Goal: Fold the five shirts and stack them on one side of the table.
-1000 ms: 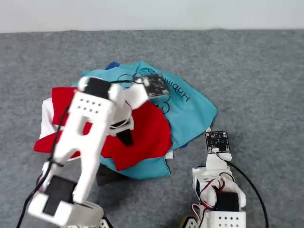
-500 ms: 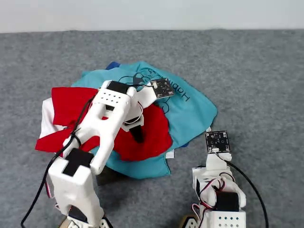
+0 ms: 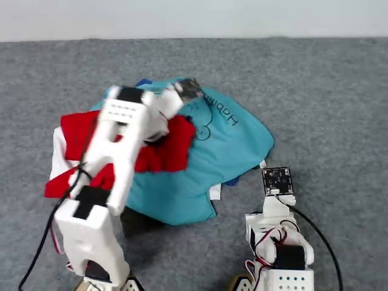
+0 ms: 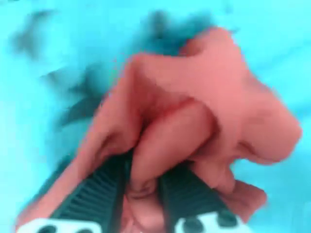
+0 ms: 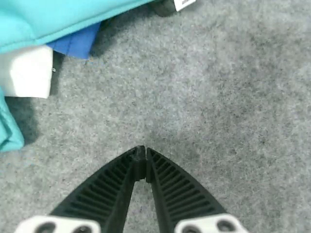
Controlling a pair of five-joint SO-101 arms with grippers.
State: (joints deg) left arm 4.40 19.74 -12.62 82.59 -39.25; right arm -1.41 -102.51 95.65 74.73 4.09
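Note:
A pile of shirts lies left of the table's middle. The red shirt (image 3: 154,154) is bunched on top of the teal shirt (image 3: 230,142). A white shirt (image 3: 57,151) and a blue shirt (image 3: 143,83) peek out from underneath. My left gripper (image 3: 162,130) hangs over the pile, shut on a fold of the red shirt (image 4: 194,121), which bulges between its fingers (image 4: 97,189) above the teal shirt (image 4: 53,58). My right gripper (image 5: 142,154) is shut and holds nothing, low over the grey table (image 5: 228,97) beside the pile's near right corner.
Corners of the teal shirt (image 5: 58,17), blue shirt (image 5: 77,42) and white shirt (image 5: 26,70) lie just ahead of the right gripper. The right arm (image 3: 276,242) is tucked at the front edge. Bare grey table (image 3: 327,109) stretches to the right and back.
The left gripper has pulled the red shirt's near right part back and to the left, bunching it. Much more of the teal shirt now shows. The right arm has not moved.

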